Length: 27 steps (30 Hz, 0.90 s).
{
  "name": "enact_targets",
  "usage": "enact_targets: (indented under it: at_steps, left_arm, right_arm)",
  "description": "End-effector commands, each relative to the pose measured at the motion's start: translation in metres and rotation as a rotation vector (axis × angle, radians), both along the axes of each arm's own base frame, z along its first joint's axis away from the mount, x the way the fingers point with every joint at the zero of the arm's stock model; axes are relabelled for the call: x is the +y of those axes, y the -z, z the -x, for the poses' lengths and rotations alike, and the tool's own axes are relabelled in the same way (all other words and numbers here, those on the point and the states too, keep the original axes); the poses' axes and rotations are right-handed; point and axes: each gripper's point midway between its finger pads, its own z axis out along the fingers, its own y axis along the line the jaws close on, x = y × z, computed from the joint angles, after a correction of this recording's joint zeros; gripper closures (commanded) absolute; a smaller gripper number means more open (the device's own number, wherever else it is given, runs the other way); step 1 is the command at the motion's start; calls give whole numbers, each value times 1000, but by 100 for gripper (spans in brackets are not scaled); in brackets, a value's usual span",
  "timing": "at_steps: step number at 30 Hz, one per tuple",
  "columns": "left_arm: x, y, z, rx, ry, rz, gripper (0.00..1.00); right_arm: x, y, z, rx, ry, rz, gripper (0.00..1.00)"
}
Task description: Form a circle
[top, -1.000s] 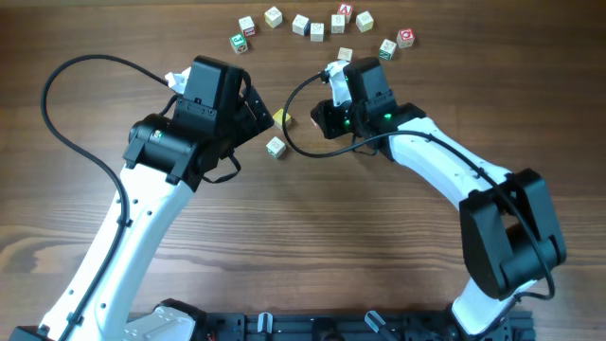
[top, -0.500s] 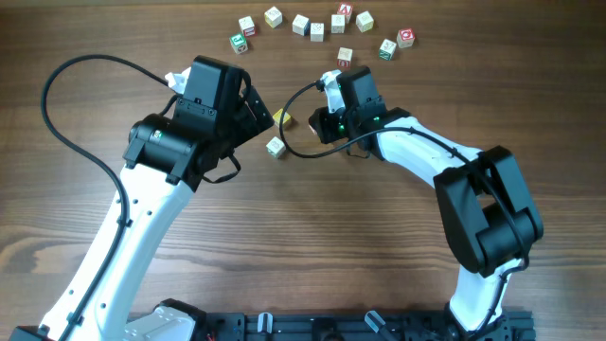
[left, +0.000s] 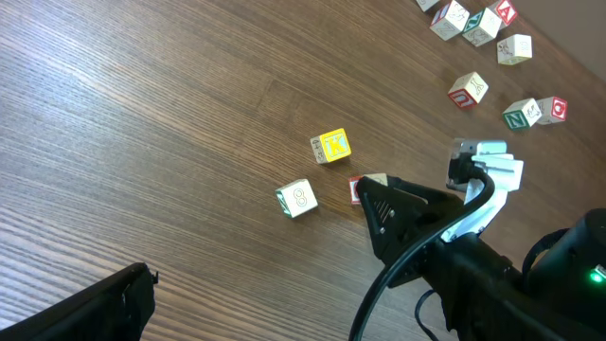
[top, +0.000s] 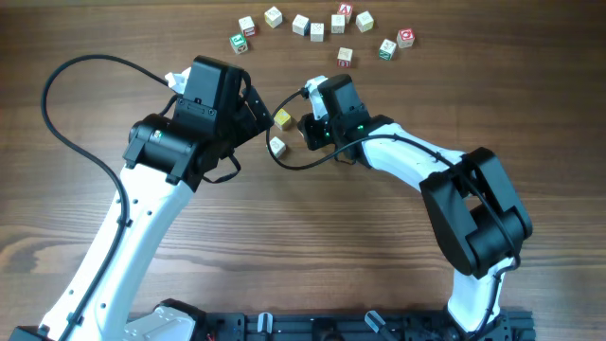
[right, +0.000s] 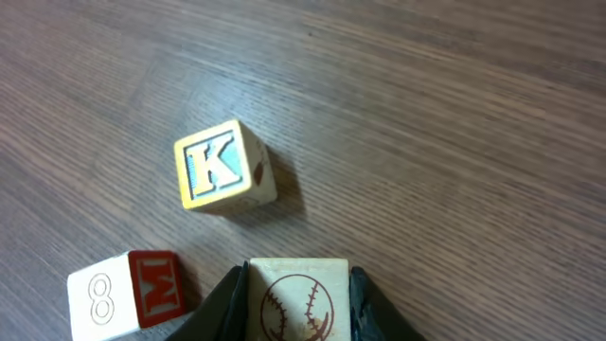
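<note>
Your right gripper clamps a baseball-marked cube, the yellow K cube lying at its eleven o'clock on the desk; your left gripper gapes wide.

I see the circle barely begun, midway between the desk's side edges: yellow K cube, pale 8 cube, pinched baseball cube.

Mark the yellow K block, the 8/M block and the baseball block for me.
yellow K block (right: 220, 169): right wrist view, on the K face.
8/M block (right: 131, 294): right wrist view, on the edge where the 8 and M faces meet.
baseball block (right: 296, 301): right wrist view, on the baseball drawing.
</note>
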Motion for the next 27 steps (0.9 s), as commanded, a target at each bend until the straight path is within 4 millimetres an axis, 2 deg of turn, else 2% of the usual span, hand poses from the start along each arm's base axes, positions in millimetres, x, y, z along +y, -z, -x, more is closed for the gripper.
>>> enact_targets:
  at_steps: [1,7,11,22,27]
  left_arm:
    - [1,2,0,6,-10,5,0]
    - [1,2,0,6,-10,5,0]
    - [1,2,0,6,-10,5,0]
    - [1,2,0,6,-10,5,0]
    - [1,2,0,6,-10,5,0]
  right_arm:
    - [-9,10,-8,-25,32,52,81]
    - [-9,9,-9,-50,2,71,81]
    - [-6,24,-12,-49,-3,70,81]
    - [1,27,-12,-47,-28,36,82]
    - [3,26,-10,-42,-37,27,77]
